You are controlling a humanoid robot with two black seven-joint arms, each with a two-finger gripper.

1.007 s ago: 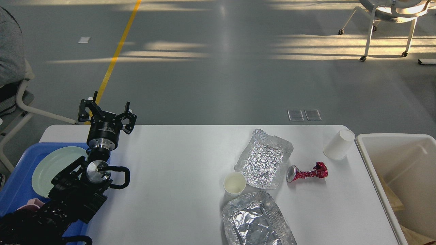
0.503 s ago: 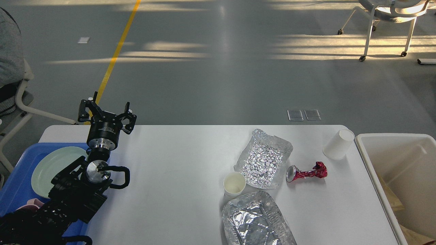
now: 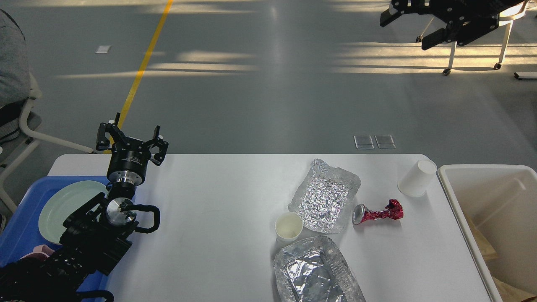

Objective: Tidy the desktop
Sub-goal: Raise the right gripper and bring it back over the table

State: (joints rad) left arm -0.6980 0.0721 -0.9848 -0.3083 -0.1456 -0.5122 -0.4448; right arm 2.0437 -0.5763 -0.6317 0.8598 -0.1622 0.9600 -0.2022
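the white desktop (image 3: 218, 201) fills the near half of the head view, its rounded far corners set against a grey floor. the left gripper (image 3: 131, 140) points level over the desktop's far left corner, its two black fingers spread wide with nothing between them. just left of that arm, a blue tray (image 3: 21, 218) carries a pale green plate (image 3: 63, 205). the right gripper (image 3: 409, 14) enters at the far right top of the view, dark and seen against a white chair (image 3: 503, 29), and whether it is open or closed cannot be told. on the right half of the desktop lie a crumpled foil sheet (image 3: 325, 195), a foil tray (image 3: 314, 270) at the near edge, and a small paper cup (image 3: 288, 227) standing upright between the two. a crushed red can (image 3: 377, 212) lies on its side to the right of the foil sheet, and a white cup (image 3: 417, 178) stands mouth down near the far right corner. an off-white bin (image 3: 486, 184) sits just beside the desktop's right edge
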